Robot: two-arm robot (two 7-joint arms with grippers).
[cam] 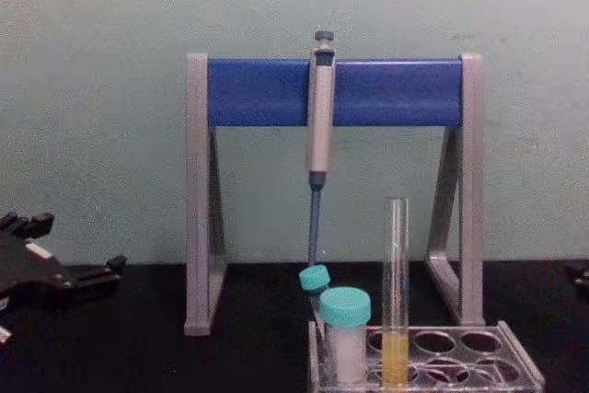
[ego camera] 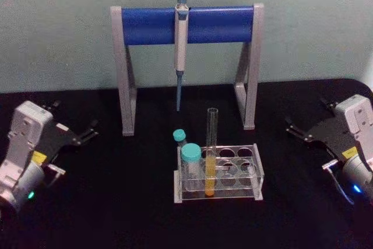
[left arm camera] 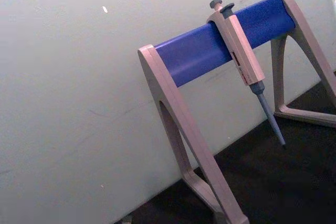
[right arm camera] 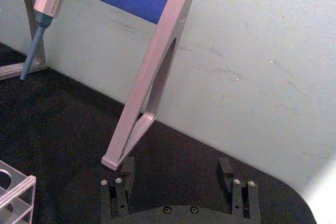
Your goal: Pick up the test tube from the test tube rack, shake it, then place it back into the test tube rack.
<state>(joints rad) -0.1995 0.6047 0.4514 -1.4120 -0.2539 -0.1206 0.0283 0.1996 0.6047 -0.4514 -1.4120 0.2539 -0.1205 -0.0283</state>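
The test tube stands upright in the test tube rack at the middle of the black table. It is uncapped. Yellow-orange liquid fills its lower part, and clear glass rises well above the rack's top plate. The tube sits in the front row, toward the rack's 9 o'clock end.

Just beside the tube, at its 9 o'clock, a short wide teal-capped vial stands in the rack's end hole. What it holds looks pale and cannot be made out. A smaller teal-capped vial leans at 11 o'clock of the larger one, by the rack's back corner. Whether it sits in a hole cannot be told. More round holes run across the top plate toward 3 o'clock.

At 12 o'clock of the rack, the grey-and-blue pipette stand stands before a pale green wall. A grey pipette hangs from its bar, tip down and clear of the table.

The left gripper rests well apart at the rack's 9 o'clock, and the right gripper at its 3 o'clock. Both have their jaws spread and hold nothing.
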